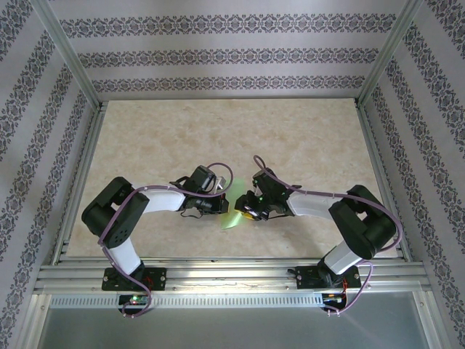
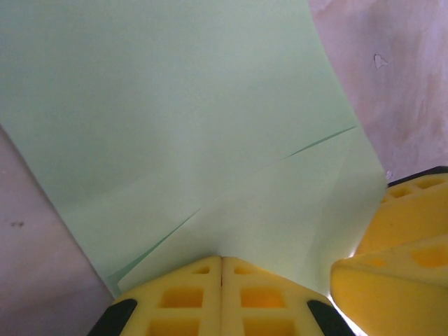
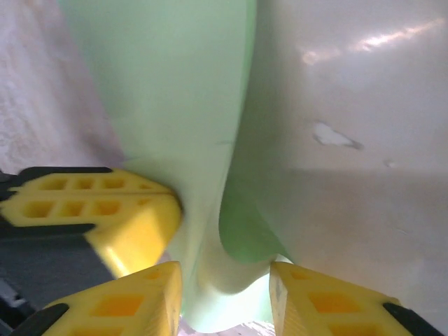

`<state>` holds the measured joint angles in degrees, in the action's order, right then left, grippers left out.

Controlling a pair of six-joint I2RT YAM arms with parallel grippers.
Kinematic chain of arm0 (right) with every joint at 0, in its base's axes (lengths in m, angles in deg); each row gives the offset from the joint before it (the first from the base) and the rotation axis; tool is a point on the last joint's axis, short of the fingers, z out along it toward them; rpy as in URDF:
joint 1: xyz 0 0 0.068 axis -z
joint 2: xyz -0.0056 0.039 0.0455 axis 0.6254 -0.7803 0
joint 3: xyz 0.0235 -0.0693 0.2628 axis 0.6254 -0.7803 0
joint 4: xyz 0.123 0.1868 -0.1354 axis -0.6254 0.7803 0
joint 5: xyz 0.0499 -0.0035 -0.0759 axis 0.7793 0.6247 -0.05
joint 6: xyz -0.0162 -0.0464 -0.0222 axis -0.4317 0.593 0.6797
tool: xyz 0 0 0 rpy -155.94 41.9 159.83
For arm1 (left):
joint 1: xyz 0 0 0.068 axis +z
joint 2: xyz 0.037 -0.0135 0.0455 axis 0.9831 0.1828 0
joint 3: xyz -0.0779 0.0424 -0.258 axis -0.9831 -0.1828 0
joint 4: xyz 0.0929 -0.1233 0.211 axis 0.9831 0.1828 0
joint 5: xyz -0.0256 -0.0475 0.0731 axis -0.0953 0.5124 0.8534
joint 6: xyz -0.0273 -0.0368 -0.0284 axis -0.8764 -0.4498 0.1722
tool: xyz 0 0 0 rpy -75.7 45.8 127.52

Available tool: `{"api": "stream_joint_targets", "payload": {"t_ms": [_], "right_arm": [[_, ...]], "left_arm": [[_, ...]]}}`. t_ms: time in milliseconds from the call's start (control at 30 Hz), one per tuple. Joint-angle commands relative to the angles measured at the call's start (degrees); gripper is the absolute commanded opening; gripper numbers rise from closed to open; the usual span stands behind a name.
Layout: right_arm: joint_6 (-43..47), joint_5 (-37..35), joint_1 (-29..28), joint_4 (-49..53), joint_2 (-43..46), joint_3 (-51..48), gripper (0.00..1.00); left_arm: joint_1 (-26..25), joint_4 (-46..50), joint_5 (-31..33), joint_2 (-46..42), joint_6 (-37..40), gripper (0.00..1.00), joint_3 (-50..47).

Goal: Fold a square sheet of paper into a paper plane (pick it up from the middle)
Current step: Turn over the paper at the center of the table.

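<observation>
Left wrist view: your left end effector pinched the creased green paper shut.
Right wrist view: your right end effector gaped, with the paper loose inside.
Top view: your arms bent inward, with the paper between them, over the worktop.

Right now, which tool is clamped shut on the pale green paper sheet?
The left tool: yellow fingers pressed together on the pale green paper sheet. The right tool stands open around it.

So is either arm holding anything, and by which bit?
The left tool grips the green paper at its near edge; the right tool is open around it.
</observation>
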<state>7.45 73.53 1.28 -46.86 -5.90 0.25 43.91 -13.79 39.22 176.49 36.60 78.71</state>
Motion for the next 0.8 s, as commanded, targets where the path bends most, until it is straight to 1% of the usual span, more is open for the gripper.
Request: {"api": "stream_joint_targets", "payload": {"t_ms": [0,200,433,567,767], "right_arm": [[2.48,1.68,1.77,-1.24,-1.54,2.29,0.39],[5.72,5.15,3.56,-2.57,-3.72,3.22,0.42],[6.70,6.30,4.91,-3.64,-5.64,3.25,0.42],[6.16,6.39,5.16,-6.02,-6.19,2.36,0.39],[6.02,6.38,6.12,-8.91,-7.00,1.21,0.27]], "left_arm": [[-0.70,2.67,0.64,-0.28,-0.57,0.04,-1.48],[-0.66,1.76,0.49,-0.15,-1.11,0.04,-1.93],[-0.67,1.63,0.26,-0.15,-1.21,0.04,-1.67],[-0.66,1.50,0.10,-0.27,-1.47,0.04,-1.71],[-0.68,0.69,-0.14,-0.80,-2.14,0.04,-1.92]]}}
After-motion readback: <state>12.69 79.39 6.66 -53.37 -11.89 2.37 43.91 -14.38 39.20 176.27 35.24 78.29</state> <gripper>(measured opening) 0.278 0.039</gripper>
